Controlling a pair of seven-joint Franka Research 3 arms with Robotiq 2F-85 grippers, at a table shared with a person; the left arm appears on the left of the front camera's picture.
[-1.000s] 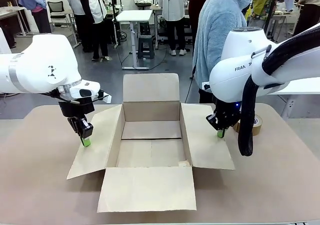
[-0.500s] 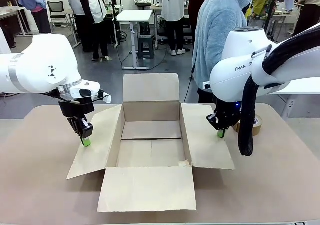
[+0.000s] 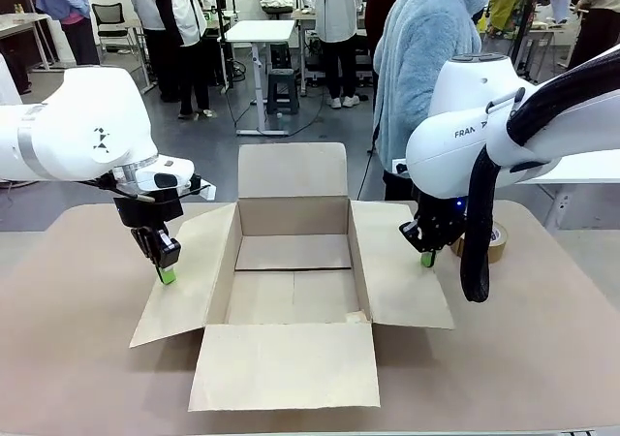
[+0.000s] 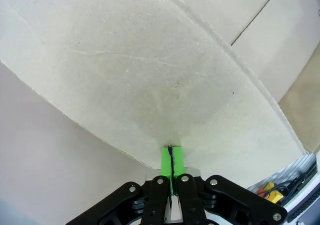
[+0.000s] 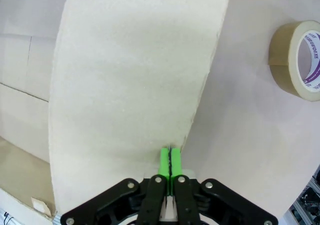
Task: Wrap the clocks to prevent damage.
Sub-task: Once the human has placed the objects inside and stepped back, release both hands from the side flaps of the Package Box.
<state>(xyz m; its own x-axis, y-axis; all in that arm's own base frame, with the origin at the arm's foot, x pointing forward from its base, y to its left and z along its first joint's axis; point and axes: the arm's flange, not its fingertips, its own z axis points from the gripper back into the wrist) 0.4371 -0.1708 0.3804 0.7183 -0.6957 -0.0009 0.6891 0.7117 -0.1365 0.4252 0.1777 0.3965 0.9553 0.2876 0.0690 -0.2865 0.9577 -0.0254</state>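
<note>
- Cardboard box [image 3: 294, 215] sits open mid-table, flaps spread.
- Left gripper [image 3: 167, 275] clenched empty, tip at outer edge of left flap [image 3: 189, 281].
- Right gripper [image 3: 427, 259] clenched empty at right flap [image 3: 399, 276], near brown tape roll [image 3: 496, 242].
- Clocks: cannot tell where.

White rounded arms [image 3: 87, 131], black corrugated hose [image 3: 480, 223], black left hand [image 3: 168, 275] and right hand [image 3: 427, 258], green pads [image 4: 166, 162].

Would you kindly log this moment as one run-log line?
left gripper: shut, at left flap | right gripper: shut, at right flap | cardboard box: open
</note>
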